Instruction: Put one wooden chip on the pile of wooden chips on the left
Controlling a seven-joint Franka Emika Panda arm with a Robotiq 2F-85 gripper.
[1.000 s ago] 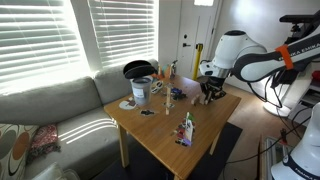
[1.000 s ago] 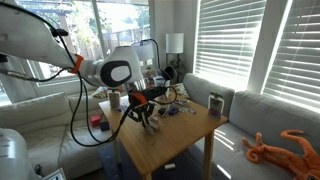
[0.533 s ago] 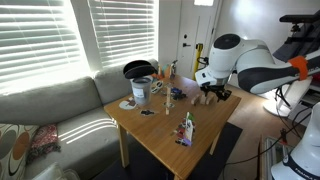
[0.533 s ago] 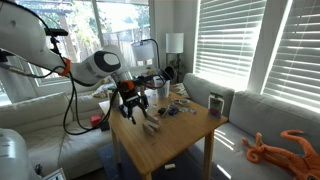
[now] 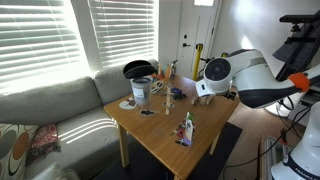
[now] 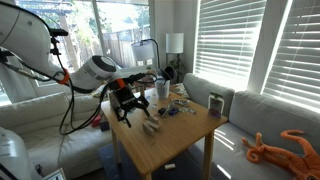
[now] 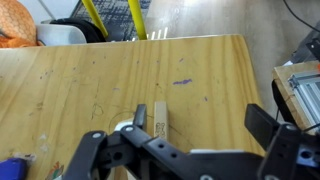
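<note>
Wrist view: the gripper [image 7: 178,142] comes in from the bottom edge. Jaws spread wide, one dark finger at lower left, one at lower right, nothing between them. They hang above the counter [image 7: 200,75], not touching it.

The wooden chip [image 7: 160,120], a small light-tan strip, lies flat on the counter in the lower middle of the frame, long side running up and down, between the two fingers as seen from above. A small white round thing [image 7: 124,128] sits just beside it on its left; I cannot tell whether they touch.

Upper edge of the wrist frame: yellow bars [image 7: 137,18] past the counter's far edge, an orange object [image 7: 14,24] in the upper left corner.

Exterior views: in an exterior view the gripper [image 6: 128,104] hangs over the counter's [image 6: 175,140] left end, left of centre in the frame, fingers apart and pointing down. In an exterior view the arm's big white joint [image 5: 215,70] covers the gripper. There a white bucket [image 5: 141,91] stands at the counter's upper left and a green-and-white bottle [image 5: 186,130] near the frame's middle. The chip is small but can be made out in either exterior view.
</note>
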